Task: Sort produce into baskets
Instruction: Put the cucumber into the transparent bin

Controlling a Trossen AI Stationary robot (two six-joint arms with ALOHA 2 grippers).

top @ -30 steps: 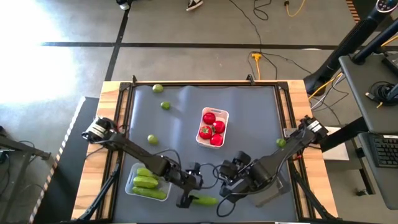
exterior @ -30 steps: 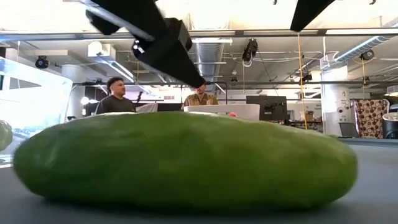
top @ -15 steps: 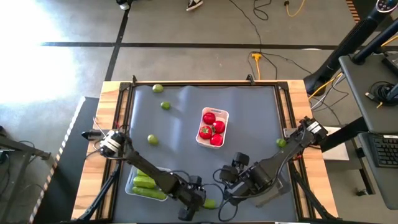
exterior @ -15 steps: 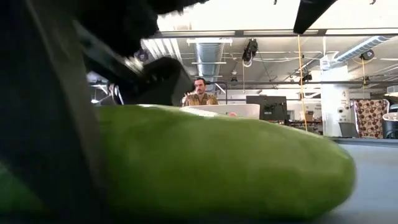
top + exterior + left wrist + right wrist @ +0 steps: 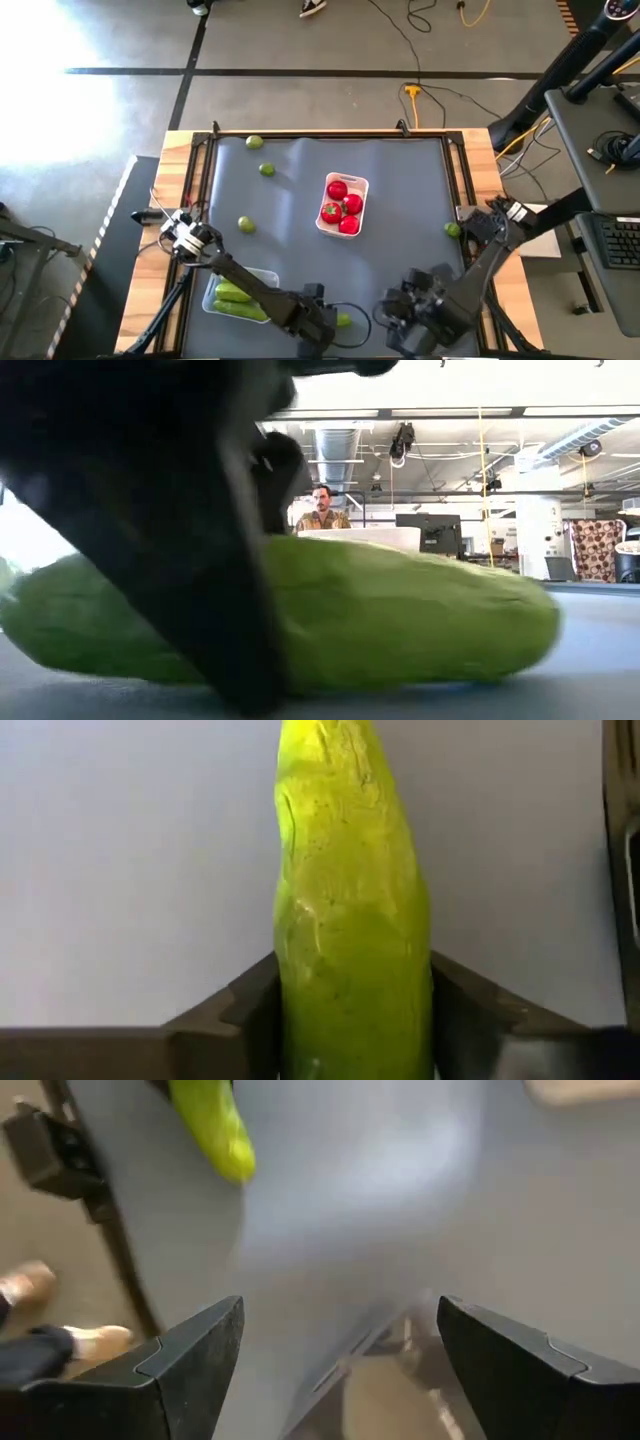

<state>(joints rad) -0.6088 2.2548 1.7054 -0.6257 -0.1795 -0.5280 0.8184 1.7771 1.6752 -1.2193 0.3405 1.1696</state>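
Observation:
A green cucumber [image 5: 350,890] lies on the grey mat near the table's front edge, and my left gripper [image 5: 318,322] is shut on it; only its right end [image 5: 343,320] shows from above. To its right my right gripper [image 5: 410,322] stands open over bare mat, touching nothing. Two or three more cucumbers lie in the clear basket [image 5: 262,276] at the near left. Red tomatoes fill the white basket [image 5: 361,186] mid-table. Limes lie loose on the mat: three at the far left, the nearest [image 5: 245,225], and one at the right edge [image 5: 452,229]. My left gripper pinches the cucumber's two long sides [image 5: 300,1020] between its two fingers, left of the cucumber's middle. One dark finger [image 5: 200,610] comes down in front of it, across its length. The cucumber lies about level at the mat.
The wooden table rim [image 5: 176,150] frames the mat. Open mat lies between the white basket and the near edge. Beyond the table people sit at desks [image 5: 320,510]. A shoe on the floor [image 5: 30,1280] shows past the table's edge.
My left gripper has come down toward the near edge onto the cucumber and has shut on it. My right gripper has drawn back toward the table's right and near edges, away from the cucumber, still open. The cucumber stays about where it was.

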